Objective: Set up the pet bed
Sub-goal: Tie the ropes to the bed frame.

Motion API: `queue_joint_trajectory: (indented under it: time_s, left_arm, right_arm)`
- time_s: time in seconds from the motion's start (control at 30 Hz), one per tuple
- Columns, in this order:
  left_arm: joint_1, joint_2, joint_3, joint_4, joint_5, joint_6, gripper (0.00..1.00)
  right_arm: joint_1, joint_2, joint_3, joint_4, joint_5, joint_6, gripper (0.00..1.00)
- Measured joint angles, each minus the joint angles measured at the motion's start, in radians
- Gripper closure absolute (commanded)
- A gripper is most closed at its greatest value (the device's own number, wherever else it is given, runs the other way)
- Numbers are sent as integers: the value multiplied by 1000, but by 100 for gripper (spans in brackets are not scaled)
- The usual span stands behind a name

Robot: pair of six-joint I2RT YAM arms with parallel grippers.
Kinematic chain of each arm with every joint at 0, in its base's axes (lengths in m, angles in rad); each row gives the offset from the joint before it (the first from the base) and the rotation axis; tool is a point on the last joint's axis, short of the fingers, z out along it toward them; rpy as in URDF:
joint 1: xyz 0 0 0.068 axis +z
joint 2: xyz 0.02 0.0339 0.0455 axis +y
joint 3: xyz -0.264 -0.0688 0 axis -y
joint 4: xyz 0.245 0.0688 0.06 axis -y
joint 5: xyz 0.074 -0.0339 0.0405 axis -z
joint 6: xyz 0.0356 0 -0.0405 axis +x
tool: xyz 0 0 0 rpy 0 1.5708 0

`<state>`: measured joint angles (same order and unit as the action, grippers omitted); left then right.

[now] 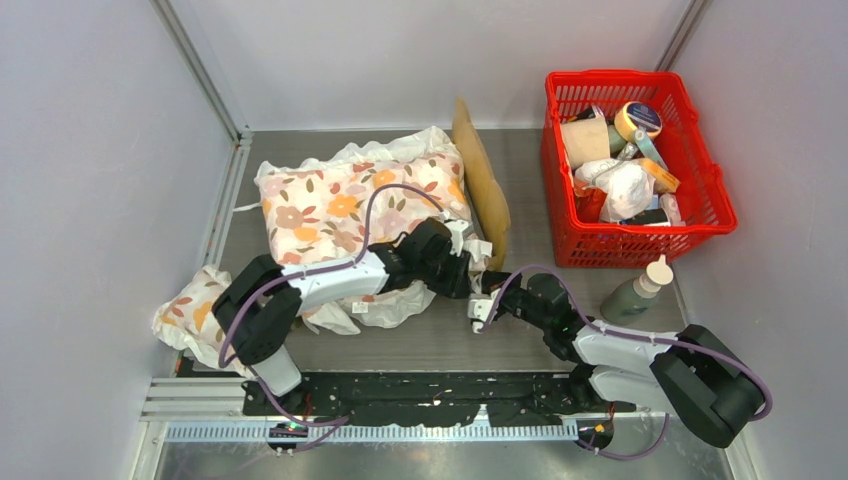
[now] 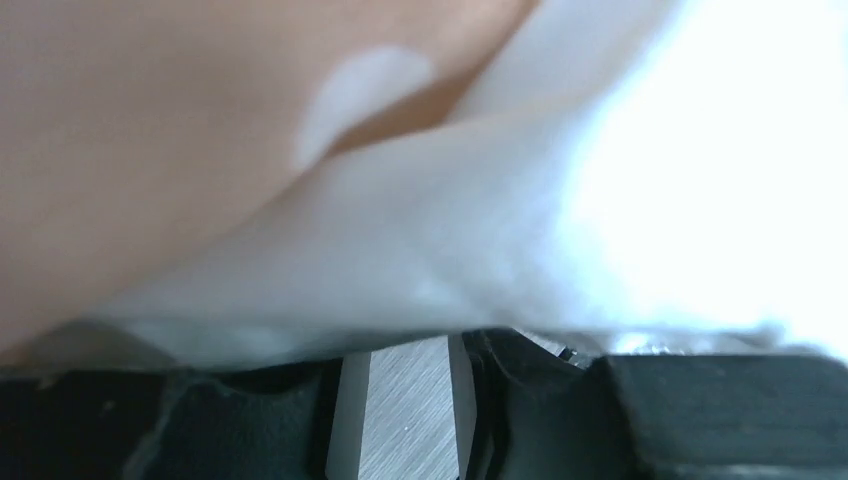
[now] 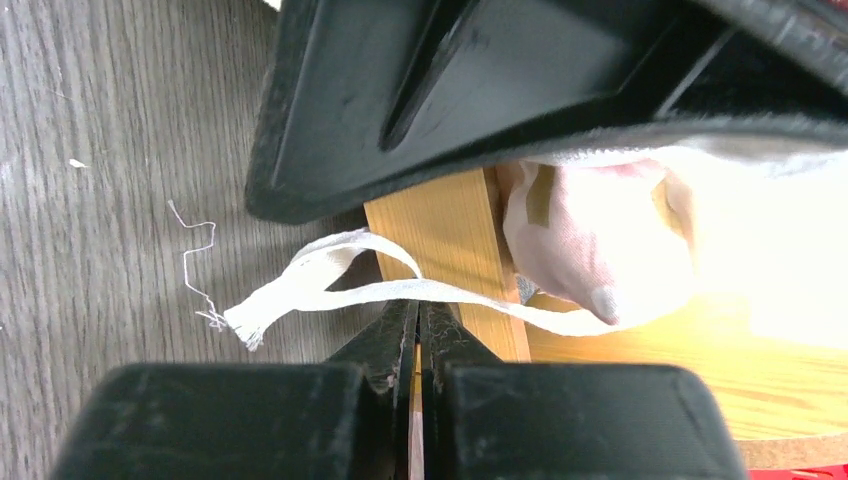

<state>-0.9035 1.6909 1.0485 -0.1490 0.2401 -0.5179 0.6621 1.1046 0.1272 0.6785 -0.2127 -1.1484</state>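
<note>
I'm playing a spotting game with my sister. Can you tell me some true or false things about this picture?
1. The basket is red. True.
2. The basket is empty. False: it is full of things.
3. The flowery cushion lies left of the basket. True.
4. The bottle stands inside the basket. False: it stands on the table, in front of the basket.
5. The right gripper is wide open. False: it is shut on a white ribbon.

Light-wood pet bed point(image 1: 490, 210) mid-worktop, twd far edge. Scalloped headboard point(image 1: 472, 145) up on edge, leaning. Rest of frame mostly hidden under floral cushion point(image 1: 350, 200). Rt wrist view: bare wood post point(image 3: 447, 240), flat wood board point(image 3: 650, 390) beside it.
</note>
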Motion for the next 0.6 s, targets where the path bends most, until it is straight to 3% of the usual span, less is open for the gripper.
queue_joint_trajectory:
  time_s: [0.27, 0.6]
  left_arm:
    - [14, -112, -153, 146, -36, -30, 61]
    - [-82, -173, -407, 568, -174, -170, 60]
  right_arm:
    - [-3, 0, 0, -10, -11, 3, 95]
    - [-5, 0, 0, -13, -29, 11, 95]
